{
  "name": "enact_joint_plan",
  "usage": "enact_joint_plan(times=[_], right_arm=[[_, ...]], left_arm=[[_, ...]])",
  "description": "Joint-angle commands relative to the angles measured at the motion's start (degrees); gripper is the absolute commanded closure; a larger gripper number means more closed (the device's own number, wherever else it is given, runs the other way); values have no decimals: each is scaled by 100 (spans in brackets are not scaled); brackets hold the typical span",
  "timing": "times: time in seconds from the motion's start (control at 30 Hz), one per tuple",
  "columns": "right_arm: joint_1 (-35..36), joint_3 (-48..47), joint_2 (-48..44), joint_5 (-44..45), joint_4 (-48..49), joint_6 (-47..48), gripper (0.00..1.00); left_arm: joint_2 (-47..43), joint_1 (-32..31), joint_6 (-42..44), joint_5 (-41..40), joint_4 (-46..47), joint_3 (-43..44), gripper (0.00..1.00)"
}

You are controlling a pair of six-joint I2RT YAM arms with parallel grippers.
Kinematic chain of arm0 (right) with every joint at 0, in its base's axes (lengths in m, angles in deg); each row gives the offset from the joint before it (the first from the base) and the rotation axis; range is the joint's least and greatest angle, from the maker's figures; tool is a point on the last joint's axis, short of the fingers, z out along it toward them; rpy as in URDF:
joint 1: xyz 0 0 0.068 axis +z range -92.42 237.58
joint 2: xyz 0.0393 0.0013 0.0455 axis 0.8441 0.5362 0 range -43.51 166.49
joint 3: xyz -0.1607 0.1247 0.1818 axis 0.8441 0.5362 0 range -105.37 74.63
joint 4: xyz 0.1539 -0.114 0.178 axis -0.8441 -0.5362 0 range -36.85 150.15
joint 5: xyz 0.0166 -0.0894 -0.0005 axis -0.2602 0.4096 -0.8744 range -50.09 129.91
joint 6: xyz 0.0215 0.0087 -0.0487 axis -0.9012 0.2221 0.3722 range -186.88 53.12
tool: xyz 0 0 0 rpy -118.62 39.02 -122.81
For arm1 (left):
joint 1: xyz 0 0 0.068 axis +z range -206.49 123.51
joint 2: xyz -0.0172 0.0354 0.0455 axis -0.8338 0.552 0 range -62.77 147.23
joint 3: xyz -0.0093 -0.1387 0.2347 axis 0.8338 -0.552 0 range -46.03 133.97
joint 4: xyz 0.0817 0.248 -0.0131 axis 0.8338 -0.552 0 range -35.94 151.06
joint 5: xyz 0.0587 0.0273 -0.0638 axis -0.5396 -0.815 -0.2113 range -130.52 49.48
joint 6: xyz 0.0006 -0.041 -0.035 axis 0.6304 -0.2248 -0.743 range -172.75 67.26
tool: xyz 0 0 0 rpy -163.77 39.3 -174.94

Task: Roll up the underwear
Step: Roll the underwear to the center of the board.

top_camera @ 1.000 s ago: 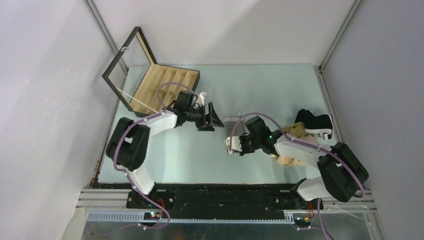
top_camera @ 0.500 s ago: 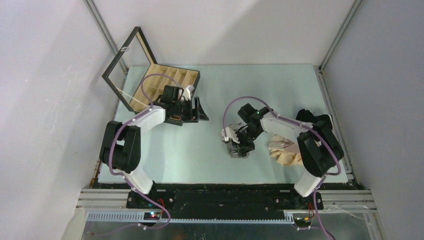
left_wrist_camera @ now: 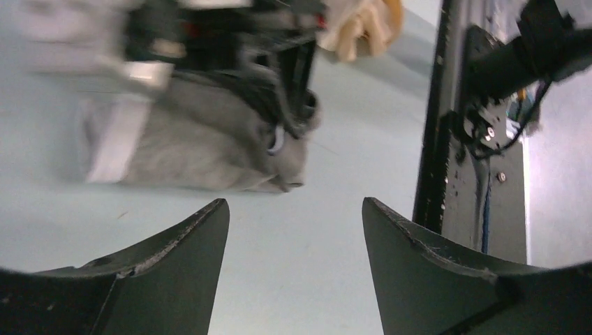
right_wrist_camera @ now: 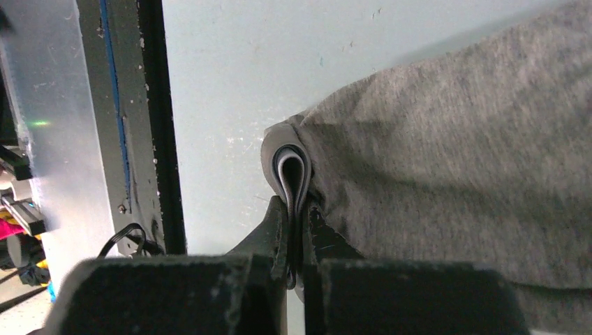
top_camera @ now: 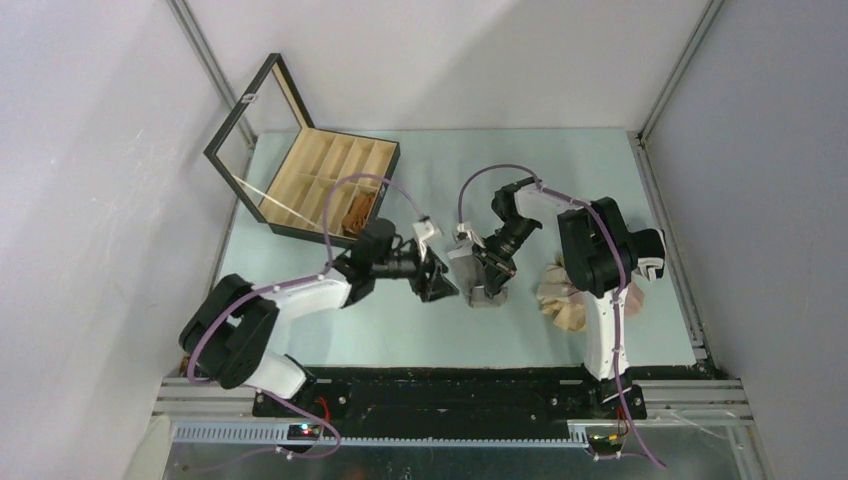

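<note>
The box (top_camera: 292, 168) stands at the table's (top_camera: 330, 310) far left corner: pale wood partitions in a black frame, its glazed lid tipped up against the wall. A crumpled brown underwear (top_camera: 353, 212) fills the compartment at the box's near right corner; its exact shape is too small to read.

Right of the box, the left gripper (top_camera: 437, 282) hangs low over the smooth, pale green table. Its 2 matt black, wedge-shaped fingers (left_wrist_camera: 174, 265) stand wide apart with nothing between them, just short of the grey underwear (top_camera: 480, 285).

That grey underwear lies mid-table as a soft, flattened bundle of heathered knit, with a lighter band along one side in the left wrist view. The right gripper (top_camera: 492, 272) is clamped on it: in the right wrist view the 2 jaws are pressed together on a folded edge (right_wrist_camera: 293, 171), where layers of cloth curl into a tight loop. From the left wrist the right gripper (left_wrist_camera: 230, 42) is blurred and cut off by the top edge.

Further right, the beige underwear (top_camera: 558, 295) sits in a ribbed, rumpled heap, partly under the right arm. The black underwear (top_camera: 648, 250), with white trim, is mostly hidden behind that arm at the table's right edge.

A black metal rail (right_wrist_camera: 157, 125) borders the near side.
</note>
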Motion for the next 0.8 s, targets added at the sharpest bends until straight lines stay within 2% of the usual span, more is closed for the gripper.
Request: enact_joint_plan(times=[0.0, 0.07, 0.27, 0.4, 0.6, 0.77], right_arm=[[-44, -194, -14, -237, -396, 62, 99], [-22, -127, -70, -267, -347, 31, 99], [116, 106, -246, -369, -280, -57, 99], [214, 226, -342, -410, -207, -122, 99], [260, 248, -372, -364, -103, -226, 99], [226, 231, -398, -355, -7, -333, 99]], left_arm=[[531, -593, 179, 25, 2000, -437, 24], [837, -781, -89, -150, 2841, -530, 24], [1491, -1170, -422, -564, 3728, -438, 28], [1839, -1205, -638, -585, 3939, -304, 32], [1999, -1203, -488, -384, 3821, -334, 42], [2167, -1198, -608, -332, 4009, -470, 43]])
